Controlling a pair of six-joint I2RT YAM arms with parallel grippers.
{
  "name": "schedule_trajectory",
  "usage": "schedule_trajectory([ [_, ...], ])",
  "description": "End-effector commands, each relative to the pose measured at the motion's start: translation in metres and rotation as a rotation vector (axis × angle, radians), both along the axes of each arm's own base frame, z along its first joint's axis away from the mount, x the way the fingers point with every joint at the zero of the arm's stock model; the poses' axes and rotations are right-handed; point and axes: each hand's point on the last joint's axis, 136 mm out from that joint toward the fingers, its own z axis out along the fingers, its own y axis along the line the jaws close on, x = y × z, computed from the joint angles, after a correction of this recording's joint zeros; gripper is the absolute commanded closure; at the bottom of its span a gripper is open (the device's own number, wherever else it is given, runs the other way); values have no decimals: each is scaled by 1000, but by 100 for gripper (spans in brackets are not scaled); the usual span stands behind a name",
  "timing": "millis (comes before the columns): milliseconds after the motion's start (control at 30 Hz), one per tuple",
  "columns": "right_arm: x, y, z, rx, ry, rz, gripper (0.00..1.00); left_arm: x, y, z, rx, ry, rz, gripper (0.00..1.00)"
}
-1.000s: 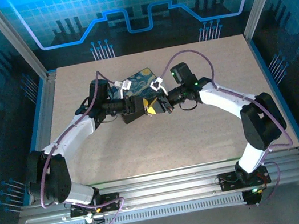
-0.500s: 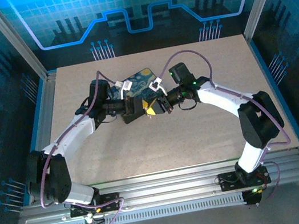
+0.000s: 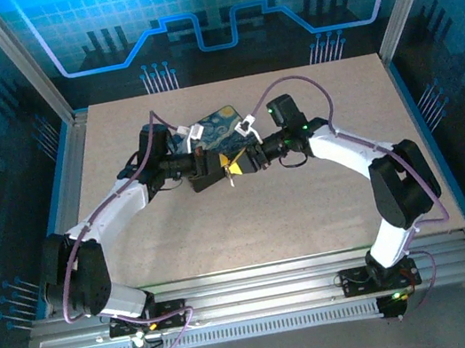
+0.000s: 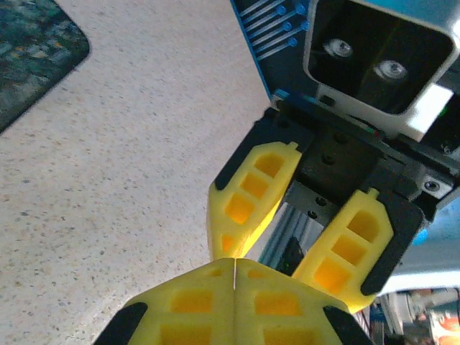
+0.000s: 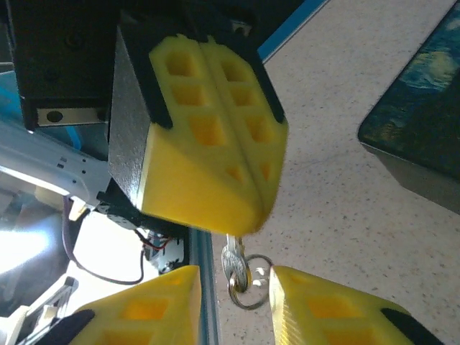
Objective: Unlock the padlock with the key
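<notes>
Hanging above the speckled table near the painted box, the key sits pinched in the left gripper, jaws fully closed on it, its ring dangling below. The right gripper stands partly open, its 2 fingers flanking the key, gripping nothing.

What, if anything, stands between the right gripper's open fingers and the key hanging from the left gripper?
Nothing visible. In the right wrist view the key hangs from the shut left gripper into the gap between the fingers of the right gripper; nothing lies between them.
</notes>
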Motion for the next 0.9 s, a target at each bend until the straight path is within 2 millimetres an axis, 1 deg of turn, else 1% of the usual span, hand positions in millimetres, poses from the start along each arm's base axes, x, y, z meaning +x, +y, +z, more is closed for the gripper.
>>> schedule_trajectory([
  [0, 10, -9, 7, 50, 4, -77, 63, 21, 8, -8, 16, 43, 149, 100],
  [67, 18, -12, 7, 62, 13, -148, 59, 30, 11, -11, 13, 61, 210, 100],
  [133, 33, -16, 7, 53, 31, -268, 57, 38, 16, -13, 10, 80, 273, 100],
  [167, 39, -18, 7, 58, 45, -317, 57, 40, 16, -13, 3, 83, 288, 100],
  [233, 52, -21, 14, 114, 49, -421, 58, 45, 16, -12, -23, 100, 312, 100],
  [333, 65, -23, 16, 169, 98, -521, 59, 49, 15, -9, -47, 113, 329, 100],
  [400, 69, -21, 17, 205, 132, -560, 60, 49, 15, -8, -56, 113, 333, 100],
  [500, 70, -11, 16, 228, 162, -563, 60, 49, 14, -8, -66, 117, 329, 100],
  [667, 65, 8, 7, 221, 186, -521, 64, 48, 13, -7, -85, 125, 329, 100],
  [800, 63, 13, -1, 207, 200, -520, 64, 47, 13, -7, -90, 125, 328, 100],
  [867, 61, 14, -3, 210, 205, -513, 65, 47, 13, -7, -91, 127, 327, 100],
])
